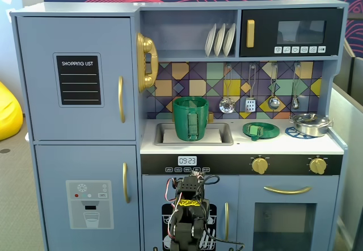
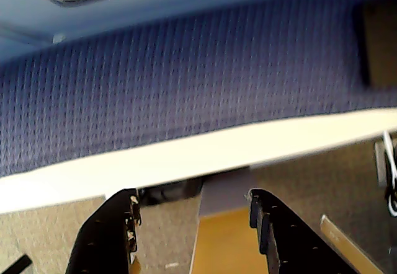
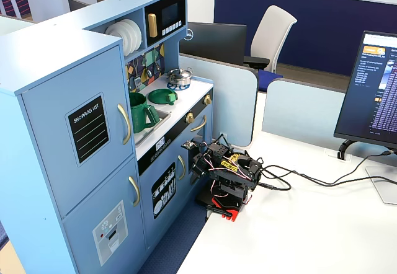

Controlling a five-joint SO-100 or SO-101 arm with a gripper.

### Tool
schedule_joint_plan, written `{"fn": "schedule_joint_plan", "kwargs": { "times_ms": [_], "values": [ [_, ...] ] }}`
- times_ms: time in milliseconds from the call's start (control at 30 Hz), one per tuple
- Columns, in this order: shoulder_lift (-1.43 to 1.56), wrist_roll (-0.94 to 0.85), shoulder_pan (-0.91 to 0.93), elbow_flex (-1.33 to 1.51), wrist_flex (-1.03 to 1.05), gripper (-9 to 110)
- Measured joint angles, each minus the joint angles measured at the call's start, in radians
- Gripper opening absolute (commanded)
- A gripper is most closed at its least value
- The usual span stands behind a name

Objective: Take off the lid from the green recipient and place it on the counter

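- 1 green recipient (image 1: 190, 118)
- 1 lid (image 1: 261, 129)
- 1 silver pot (image 1: 311, 124)
- 3 white plates (image 1: 220, 39)
- 4 hanging utensils (image 1: 227, 104)
- 1 gold phone (image 1: 146, 62)
- 2 gold knobs (image 1: 260, 164)

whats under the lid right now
The lid lies flat on the white counter, right of the sink, over a printed burner ring: a thin blue edge peeks out beside it. The rest of the ring is covered. The green recipient stands open in the sink.

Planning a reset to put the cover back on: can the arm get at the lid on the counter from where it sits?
Probably yes. The lid lies flat on the counter with its handle up and nothing on it; the silver pot stands apart. The gripper is open and empty, folded low in front.
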Motion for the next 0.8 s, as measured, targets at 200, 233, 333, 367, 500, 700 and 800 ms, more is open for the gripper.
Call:
{"fn": "schedule_joint_plan", "kwargs": {
  "times_ms": [200, 233, 333, 367, 500, 700, 800],
  "values": [
    [0.018, -0.041, -0.014, -0.003, 0.083, 13],
    [0.018, -0.034, -0.017, -0.003, 0.083, 13],
    [0.018, -0.009, -0.017, -0.003, 0.083, 13],
    [0.018, -0.003, -0.017, -0.003, 0.083, 13],
    [0.018, 0.005, -0.015, -0.003, 0.083, 13],
    [0.018, 0.005, -0.015, -0.003, 0.083, 13],
    [0.018, 0.005, -0.015, -0.003, 0.083, 13]
  ]
}}
